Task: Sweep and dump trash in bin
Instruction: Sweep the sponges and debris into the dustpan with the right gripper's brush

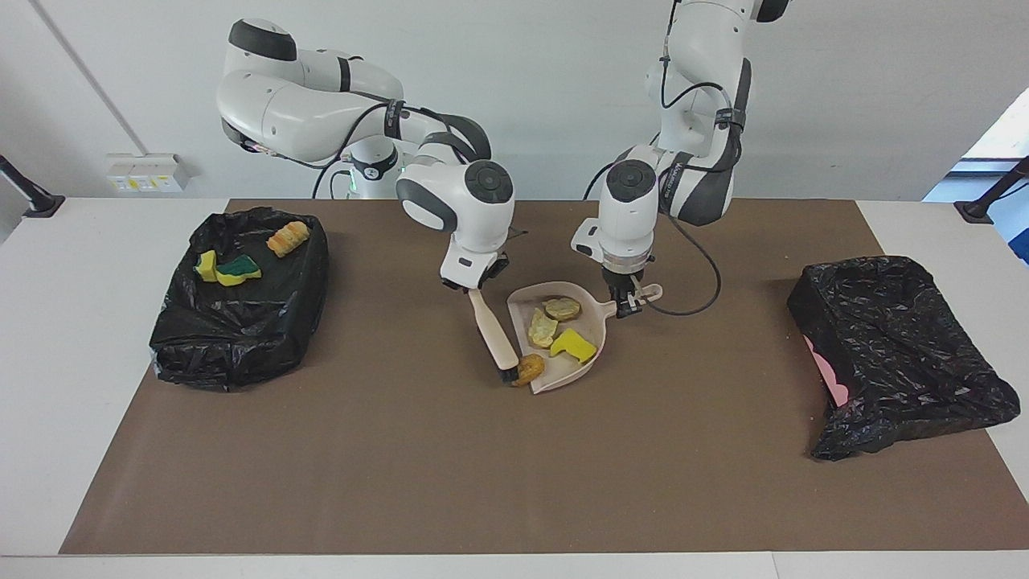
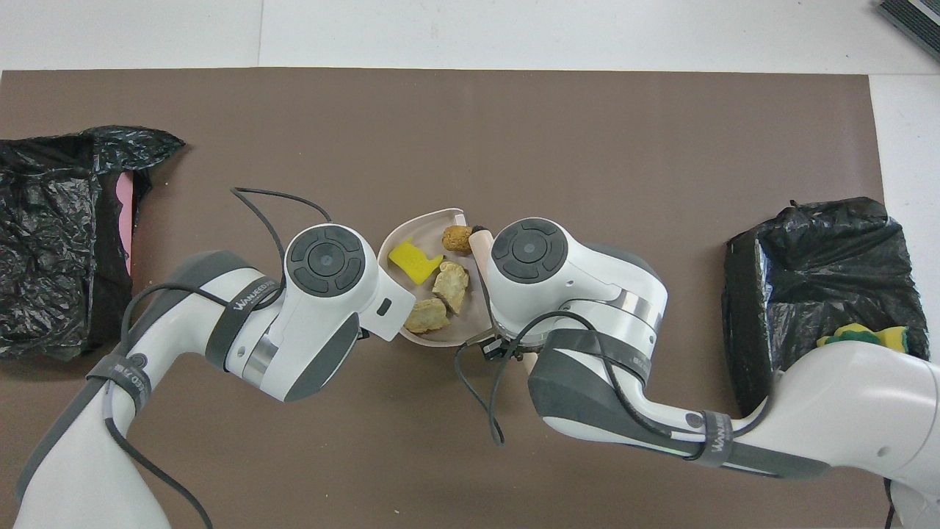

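Note:
A beige dustpan (image 1: 593,320) (image 2: 422,229) lies mid-mat. It holds four pieces of trash: a yellow chunk (image 1: 574,344) (image 2: 411,258), two pale beige chunks (image 1: 562,307) (image 2: 452,279) and an orange-brown chunk. My left gripper (image 1: 627,304) is shut on the pan's handle (image 1: 648,294); in the overhead view my wrist hides it. My right gripper (image 1: 474,285) is shut on a beige brush (image 1: 492,330) that slants down. The brush's dark bristles (image 1: 510,374) press against the orange-brown chunk (image 1: 529,368) (image 2: 457,239) at the pan's open mouth.
A black-bagged bin (image 1: 241,322) (image 2: 808,272) at the right arm's end of the mat holds yellow-and-green pieces (image 1: 229,269) and an orange piece (image 1: 288,237). A second black-bagged bin (image 1: 892,346) (image 2: 59,235) with a pink edge sits at the left arm's end.

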Robot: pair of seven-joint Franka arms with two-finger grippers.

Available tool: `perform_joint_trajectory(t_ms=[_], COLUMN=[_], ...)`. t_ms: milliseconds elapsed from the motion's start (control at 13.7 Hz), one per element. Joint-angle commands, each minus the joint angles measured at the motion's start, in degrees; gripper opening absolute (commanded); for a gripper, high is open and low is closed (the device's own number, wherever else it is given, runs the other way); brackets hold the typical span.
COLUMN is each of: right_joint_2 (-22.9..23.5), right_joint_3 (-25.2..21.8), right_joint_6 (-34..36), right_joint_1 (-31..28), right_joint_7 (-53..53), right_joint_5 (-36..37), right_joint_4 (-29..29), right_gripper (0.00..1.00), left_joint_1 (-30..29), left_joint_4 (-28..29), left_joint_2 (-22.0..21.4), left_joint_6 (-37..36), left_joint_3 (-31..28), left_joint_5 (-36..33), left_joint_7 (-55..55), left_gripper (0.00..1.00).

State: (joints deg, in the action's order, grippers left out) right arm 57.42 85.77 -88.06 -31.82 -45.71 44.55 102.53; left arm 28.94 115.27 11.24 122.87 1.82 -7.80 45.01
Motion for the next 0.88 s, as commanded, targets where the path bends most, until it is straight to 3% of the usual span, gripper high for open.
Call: perform_joint_trajectory(t_ms=[0,292,510,802], right_joint_2=[0.06,-0.02,-0.03,-0.02], right_joint_3=[1.67,6.16,5.55,1.51], right_joint_6=[0.87,2.44,2.63,1.40], right_joint_1=[-1.66,-7.72,-8.69,-5.28], right_joint_7=[-2.53,-2.11,4.29,7.14], right_joint_5=[-6.47,-9.31,1.40,5.91], right_joint_4=[-0.84,-0.67,-1.02,-1.90], right_gripper=[0.00,0.00,0.00,0.00], left_joint_1=[-0.28,-0.37,-0.46,-0.46], left_joint_4=[1.98,1.98,1.98,1.98], left_joint_2=[-1.49,-1.49,-1.49,-1.40], left_joint_6=[1.49,1.58,1.58,1.49], left_joint_3=[-0.15,-0.15,-0.15,-0.24], left_joint_5=[-1.61,-1.61,-1.52,-1.61], left_joint_7=[-1.68,-1.68,-1.68,-1.68], left_gripper=[0.00,0.00,0.00,0.00])
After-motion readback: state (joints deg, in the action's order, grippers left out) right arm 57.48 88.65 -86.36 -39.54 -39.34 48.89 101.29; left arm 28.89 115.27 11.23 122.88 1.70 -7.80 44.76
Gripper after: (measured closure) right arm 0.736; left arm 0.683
